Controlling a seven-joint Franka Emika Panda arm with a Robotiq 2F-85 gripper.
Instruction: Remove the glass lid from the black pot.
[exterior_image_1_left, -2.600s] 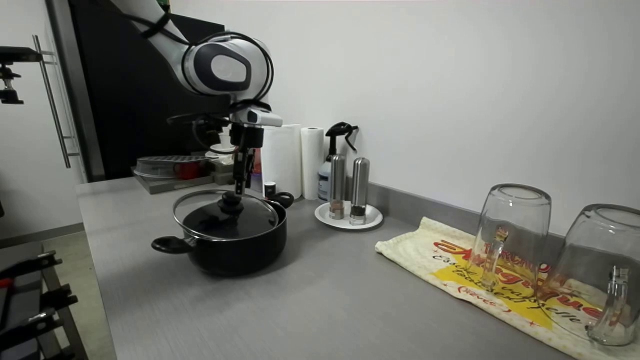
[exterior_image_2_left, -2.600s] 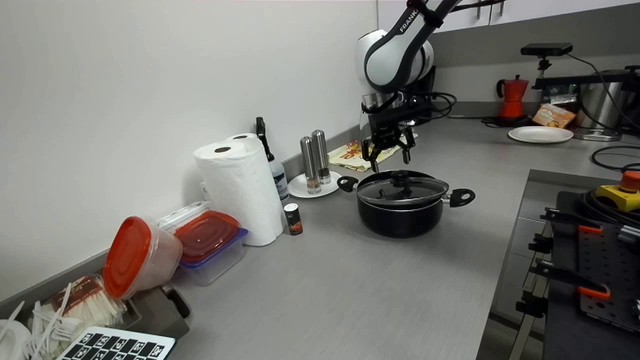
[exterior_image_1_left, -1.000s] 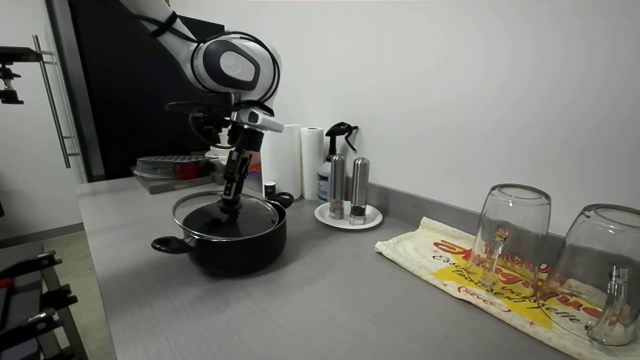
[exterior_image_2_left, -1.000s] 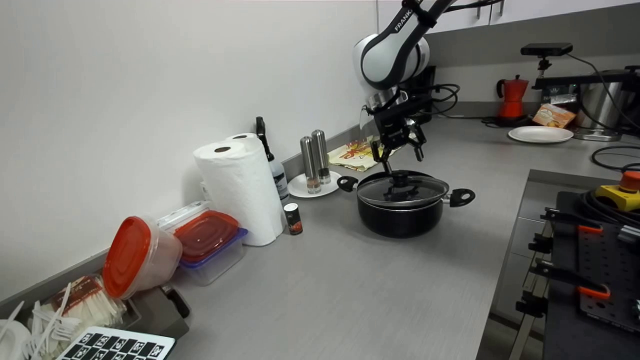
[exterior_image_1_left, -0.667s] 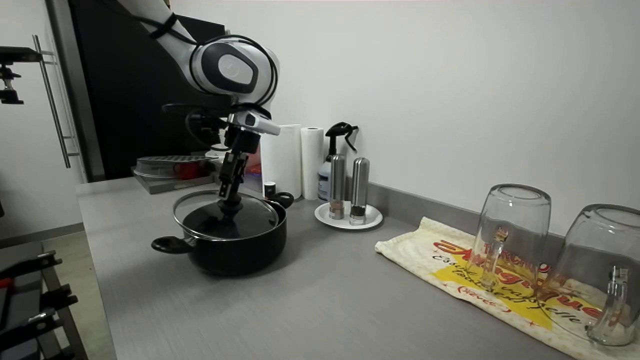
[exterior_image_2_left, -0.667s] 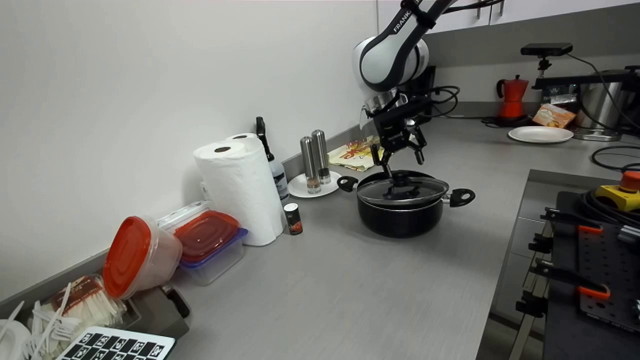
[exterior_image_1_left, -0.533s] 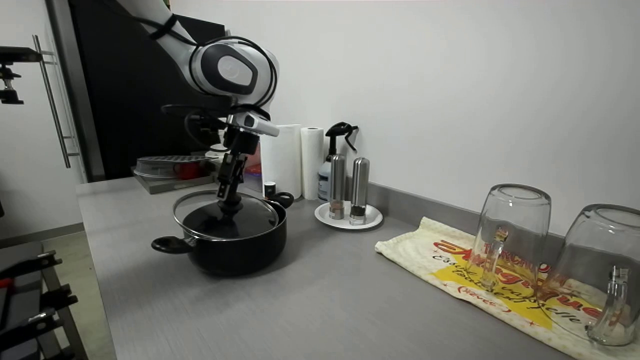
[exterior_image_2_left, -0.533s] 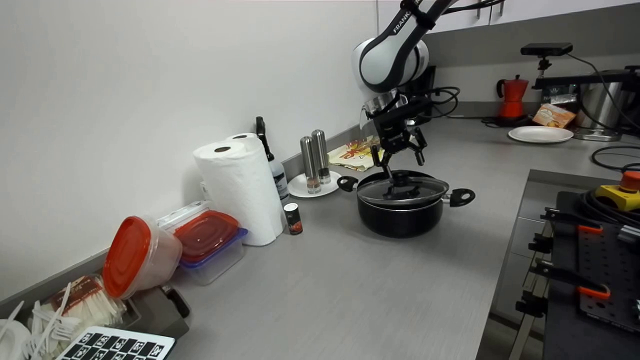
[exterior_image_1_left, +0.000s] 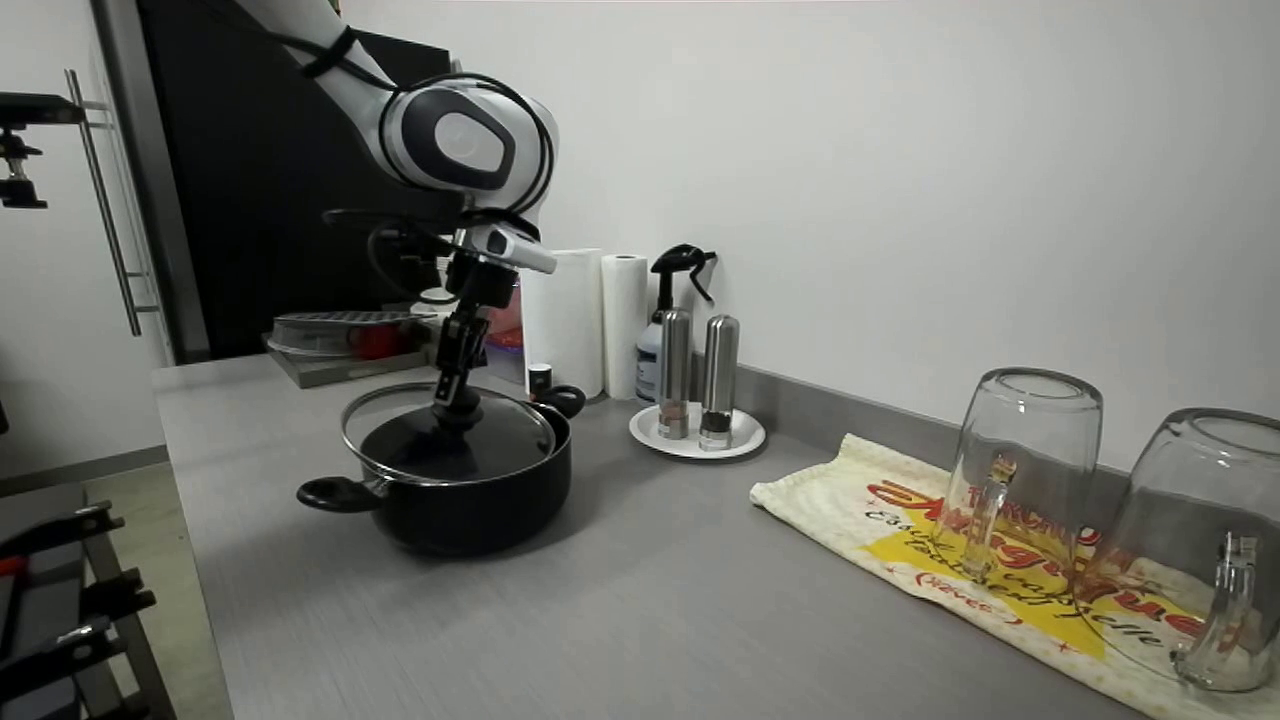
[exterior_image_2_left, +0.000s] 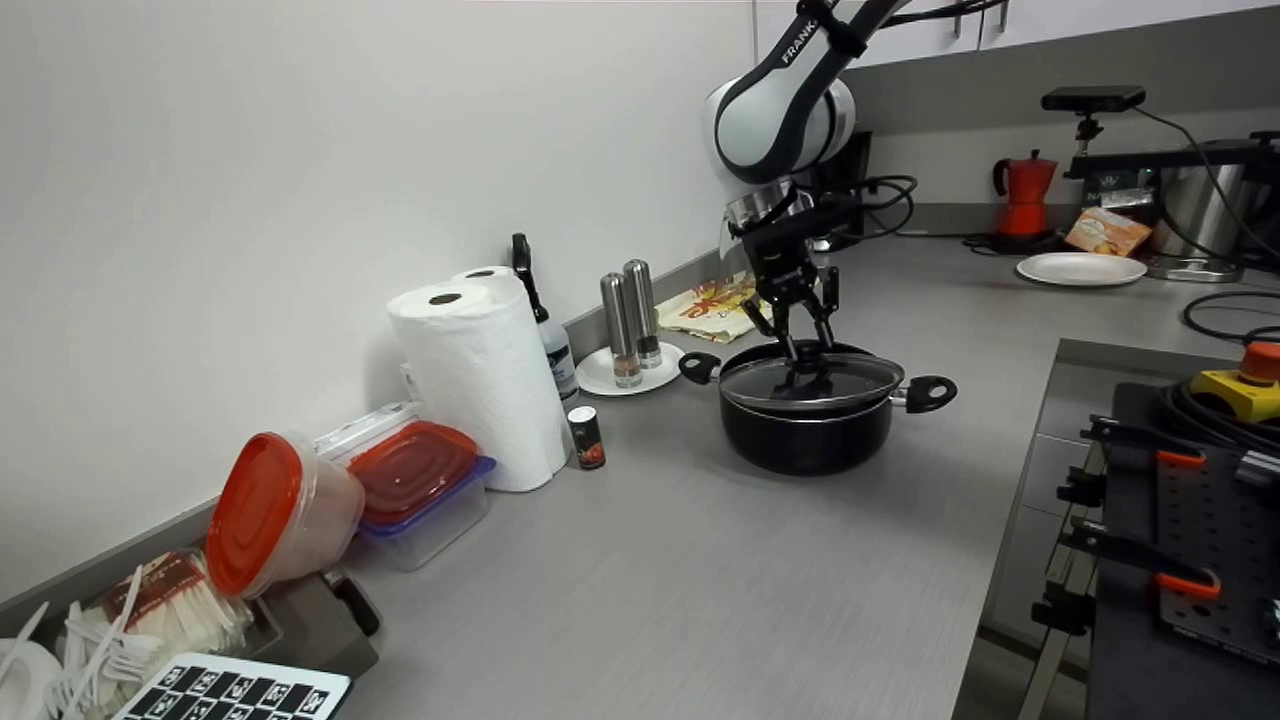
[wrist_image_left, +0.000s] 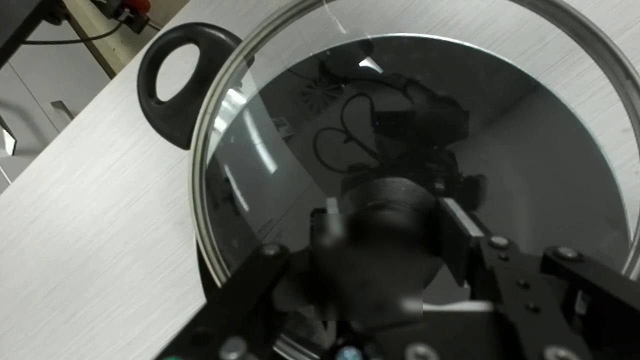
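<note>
The glass lid (exterior_image_1_left: 505, 435) rests on the black pot (exterior_image_1_left: 470, 515), a little askew, its rim leaning past the pot's edge on one side. My gripper (exterior_image_2_left: 809, 345) has come down at a tilt over the lid's centre, shut on the black knob. In the wrist view the knob (wrist_image_left: 392, 212) sits between the two pads, partly blurred, with the gripper (wrist_image_left: 390, 220) around it. Both side handles of the pot show in both exterior views; one handle (wrist_image_left: 190, 115) also appears in the wrist view.
A small plate (exterior_image_1_left: 745, 435) with two metal mills, paper towel rolls (exterior_image_2_left: 490, 390) and a little jar (exterior_image_2_left: 587, 440) stand near the wall. Upturned glasses (exterior_image_1_left: 1030, 450) sit on a printed cloth (exterior_image_1_left: 830, 490). A white plate (exterior_image_2_left: 1080, 268) lies farther off.
My gripper has tilted and come down to the knob, then its spread fingers have drawn together on it. Pot and lid have shifted slightly together, towards the counter's front edge.
</note>
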